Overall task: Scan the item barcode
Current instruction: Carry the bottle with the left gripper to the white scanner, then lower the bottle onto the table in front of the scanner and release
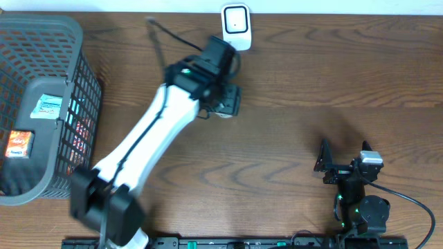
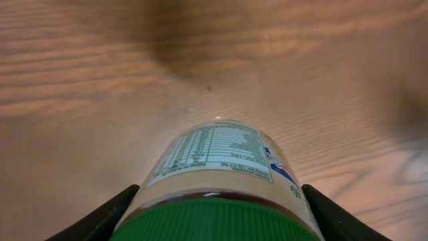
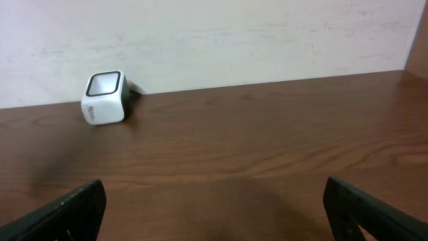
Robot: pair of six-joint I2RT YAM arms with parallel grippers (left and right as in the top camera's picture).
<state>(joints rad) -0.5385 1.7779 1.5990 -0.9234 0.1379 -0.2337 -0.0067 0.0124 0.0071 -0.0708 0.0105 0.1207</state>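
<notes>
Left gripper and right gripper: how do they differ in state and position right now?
The left gripper has its fingers closed around a green-lidded jar; the right gripper stands wide open and empty. The left gripper is stretched out close to the white scanner; the right gripper sits back near its own base, far from the scanner. Both are over the wooden table.

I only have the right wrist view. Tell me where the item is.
Observer: The left gripper is shut on a green-lidded jar.
Operator: Place it relative to the scanner.
Observer: In the overhead view, it hangs just short of the scanner, on the robot's side, apart from it.
</notes>
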